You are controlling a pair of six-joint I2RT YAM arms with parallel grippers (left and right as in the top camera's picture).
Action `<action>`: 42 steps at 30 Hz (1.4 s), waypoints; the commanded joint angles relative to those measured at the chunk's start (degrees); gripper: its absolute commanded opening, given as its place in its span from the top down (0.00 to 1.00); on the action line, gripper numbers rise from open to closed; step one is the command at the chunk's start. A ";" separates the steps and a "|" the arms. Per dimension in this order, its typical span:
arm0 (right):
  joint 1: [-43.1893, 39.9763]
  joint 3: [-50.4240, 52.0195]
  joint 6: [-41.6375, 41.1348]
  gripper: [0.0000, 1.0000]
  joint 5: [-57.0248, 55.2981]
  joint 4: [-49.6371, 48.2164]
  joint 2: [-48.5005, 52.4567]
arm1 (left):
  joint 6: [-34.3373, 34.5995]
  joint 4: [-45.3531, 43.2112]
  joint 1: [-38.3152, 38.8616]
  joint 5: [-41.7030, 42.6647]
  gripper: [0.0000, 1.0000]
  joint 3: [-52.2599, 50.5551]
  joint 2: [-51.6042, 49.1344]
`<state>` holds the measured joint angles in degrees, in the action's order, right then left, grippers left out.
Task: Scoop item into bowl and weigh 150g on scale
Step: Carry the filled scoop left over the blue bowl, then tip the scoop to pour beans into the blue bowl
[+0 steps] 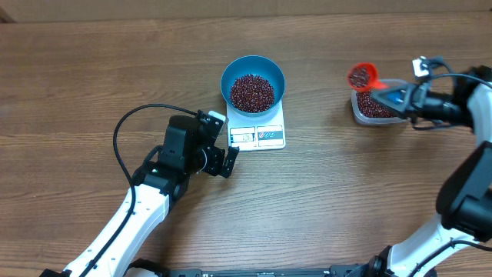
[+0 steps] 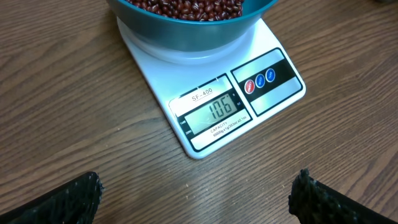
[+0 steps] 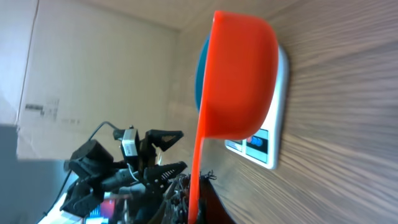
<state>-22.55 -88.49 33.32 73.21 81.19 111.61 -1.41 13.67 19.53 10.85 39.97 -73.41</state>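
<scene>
The scale (image 2: 214,111) reads short, so the right fingers (image 1: 405,100), clamped on the full scoop (image 1: 361,75), should top up the bowl (image 1: 253,58); the left fingers (image 2: 62,199) stand apart.

The left arm (image 1: 131,215), at lower left of the overhead view, has white shells and a black wrist block, with a black cable (image 1: 123,127) looping beside it. The left hand (image 2: 199,206) has black fingers (image 2: 62,202) (finely knobbly). The right arm (image 1: 469,188), at the right edge, is white with black joints.
</scene>
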 commanded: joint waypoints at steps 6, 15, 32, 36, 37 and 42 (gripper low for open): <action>15.96 -0.09 -25.38 0.96 1.75 -21.00 -0.15 | 0.57 -0.24 0.09 -0.35 0.00 -0.22 -0.37; 30.27 -1.05 -48.13 0.96 -12.13 -42.38 -0.15 | 0.57 -0.24 0.09 -0.35 0.01 -0.22 -0.37; 42.36 -12.87 -41.79 0.96 -49.57 -29.40 -0.72 | 0.57 -0.24 0.09 -0.35 0.01 -0.22 -0.37; 43.50 -12.96 -40.54 0.96 -52.92 -28.96 -0.72 | 0.57 -0.26 0.11 -0.35 0.00 -0.22 -0.37; 43.82 -12.96 -40.44 0.96 -54.14 -28.76 -0.72 | 0.57 -0.26 0.11 -0.35 0.00 -0.22 -0.37; 44.09 -12.96 -38.64 0.96 -55.30 -28.76 -0.72 | 0.57 -0.26 0.09 -0.35 0.00 -0.22 -0.37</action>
<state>21.10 -99.44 -7.22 20.51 52.69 111.68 -1.41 13.67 19.53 10.83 39.97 -73.41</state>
